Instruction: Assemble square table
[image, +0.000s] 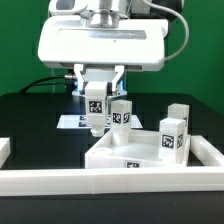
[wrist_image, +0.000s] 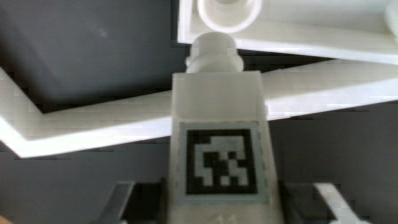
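My gripper (image: 95, 97) is shut on a white leg (image: 95, 110) with a black-and-white tag and holds it upright, just above the near left corner of the square slab (image: 130, 152). In the wrist view the held leg (wrist_image: 217, 130) fills the middle, and its round peg end points toward a round hole (wrist_image: 231, 12) in the slab (wrist_image: 338, 90). A finger (wrist_image: 128, 200) shows on each side of the leg. Another leg (image: 122, 113) stands upright at the slab's far side. More tagged legs (image: 174, 132) stand at the slab's right corner.
A long white border rail (image: 100, 181) runs along the front, with side rails running back at the exterior view's left (image: 4, 150) and right (image: 208, 150). The marker board (image: 72, 122) lies on the black table behind the held leg.
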